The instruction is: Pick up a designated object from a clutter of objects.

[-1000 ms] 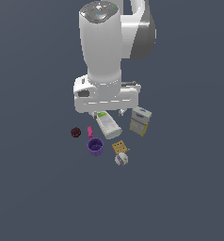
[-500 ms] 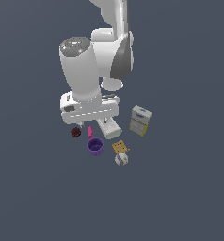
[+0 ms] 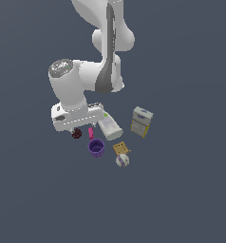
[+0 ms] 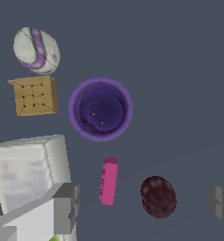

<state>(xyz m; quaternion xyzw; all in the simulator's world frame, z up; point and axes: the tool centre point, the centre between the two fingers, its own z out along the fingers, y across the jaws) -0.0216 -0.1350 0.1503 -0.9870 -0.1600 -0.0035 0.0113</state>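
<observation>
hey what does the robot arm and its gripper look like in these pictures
The arm is glossy white with rounded, bulky links and dark grey bands at the joints. One joint ends in a grey round cap. The gripper has a white, boxy body; in the wrist view its fingers are grey, blocky pads. No cables show.

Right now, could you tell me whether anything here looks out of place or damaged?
The pink handle lies apart from the purple cup, a gap showing between them, as if detached. Nothing looks spilled.
</observation>
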